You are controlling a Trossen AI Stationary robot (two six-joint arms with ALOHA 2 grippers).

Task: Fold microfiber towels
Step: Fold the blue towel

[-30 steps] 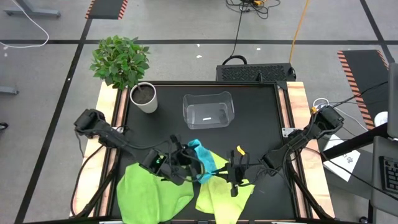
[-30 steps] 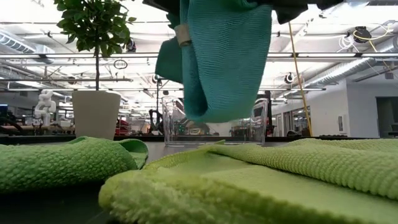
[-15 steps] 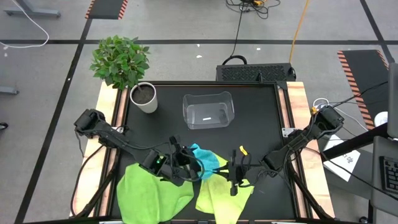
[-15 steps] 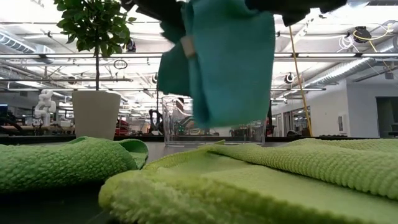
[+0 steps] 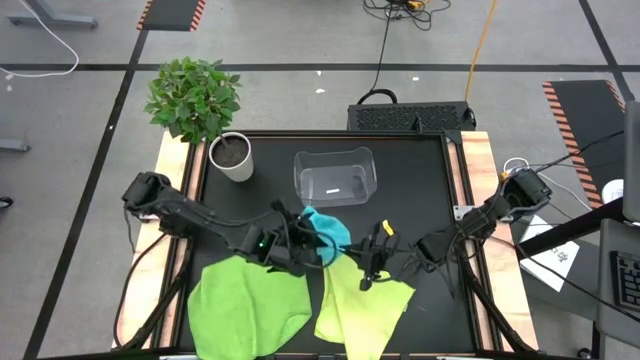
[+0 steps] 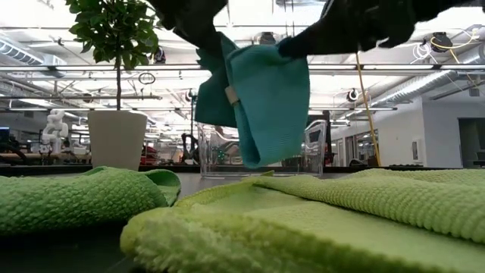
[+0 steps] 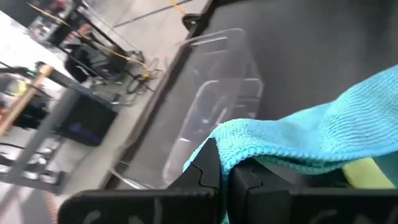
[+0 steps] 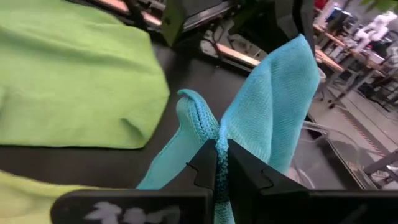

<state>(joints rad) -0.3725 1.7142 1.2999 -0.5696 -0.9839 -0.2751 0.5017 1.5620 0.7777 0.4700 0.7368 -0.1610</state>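
The turquoise towel [image 5: 325, 231] hangs folded in the air between my two grippers, over the middle of the black table [image 5: 420, 190]; in the low view it [image 6: 267, 102] dangles in front of the clear bin [image 6: 312, 155]. My left gripper [image 5: 306, 245] and my right gripper [image 5: 352, 252] are both shut on it. A bright green towel [image 5: 245, 305] lies flat near the front edge at the left. Beside it on the right, a pale yellow-green towel [image 5: 360, 305] is spread out. My left gripper [image 7: 225, 168] pinches an upper edge of the turquoise towel [image 7: 229, 142] between its two fingers, coming from the table's left side, slanting slightly down. The cloth runs away from the fingers, lifted clear of the table. My right gripper [image 8: 217, 155] pinches a bunched fold of the turquoise towel [image 8: 202, 121] between its two fingers, coming nearly level from the table's right. The towel hangs below the hold, its lower end [image 6: 258, 158] clear of the table.
The clear plastic bin [image 5: 335, 177] stands just beyond the held towel, toward the far edge. A potted plant in a white pot [image 5: 232, 157] is at the far left corner. Bare black table lies at the right of the bin.
Both grippers have moved toward the table's far edge and the bin, carrying the turquoise towel with them. The towel stays lifted clear and folded, hanging a little lower than before. The two green towels have kept their places.
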